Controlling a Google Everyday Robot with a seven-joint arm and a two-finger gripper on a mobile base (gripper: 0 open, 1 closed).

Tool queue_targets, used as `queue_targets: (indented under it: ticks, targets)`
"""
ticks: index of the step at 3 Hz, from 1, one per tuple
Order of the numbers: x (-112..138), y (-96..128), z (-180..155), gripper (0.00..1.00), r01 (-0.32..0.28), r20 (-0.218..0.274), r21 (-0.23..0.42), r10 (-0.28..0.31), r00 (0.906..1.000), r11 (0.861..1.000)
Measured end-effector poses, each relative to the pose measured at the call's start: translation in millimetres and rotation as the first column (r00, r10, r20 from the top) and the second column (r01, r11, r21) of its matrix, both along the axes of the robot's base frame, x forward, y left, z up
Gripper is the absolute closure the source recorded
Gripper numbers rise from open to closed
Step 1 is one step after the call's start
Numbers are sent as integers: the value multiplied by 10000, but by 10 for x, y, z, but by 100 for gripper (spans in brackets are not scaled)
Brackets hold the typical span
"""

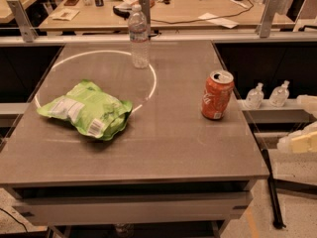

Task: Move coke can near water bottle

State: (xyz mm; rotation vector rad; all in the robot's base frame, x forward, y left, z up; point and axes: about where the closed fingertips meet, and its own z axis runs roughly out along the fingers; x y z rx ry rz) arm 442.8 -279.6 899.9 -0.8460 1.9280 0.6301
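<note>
At the left of the frame a crumpled green chip bag with a white label (86, 109) lies flat on the grey-brown rectangular surface (173, 148), resting across the lower arc of a thin white ring (152, 81) marked on the top. Further right, at the upper centre, the tall clear plastic water bottle with a white cap (139, 36) stands upright near the far edge, on the ring's upper right arc. Well apart from it, toward the right side of the surface, the red-orange coke can with white script and a silver top (217, 95) stands upright outside the ring, near the right edge. Just beyond that edge, two tiny clear bottles with white tops (267, 94) sit side by side on a lower grey ledge. My tool (301, 142), pale cream in colour, shows at the far right edge of the frame, off the surface and lower than the can, touching nothing. It is released, not clenched.
</note>
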Motion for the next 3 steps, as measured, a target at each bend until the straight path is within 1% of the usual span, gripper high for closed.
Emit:
queue_targets:
  ticks: [1, 2, 3]
  targets:
    - [5, 164, -283, 0, 377, 306, 474, -391, 9988, 9982]
    - [8, 173, -305, 0, 414, 297, 456, -428, 9986, 9981]
    - [148, 210, -289, 0, 711, 574, 665, -749, 9955, 9953]
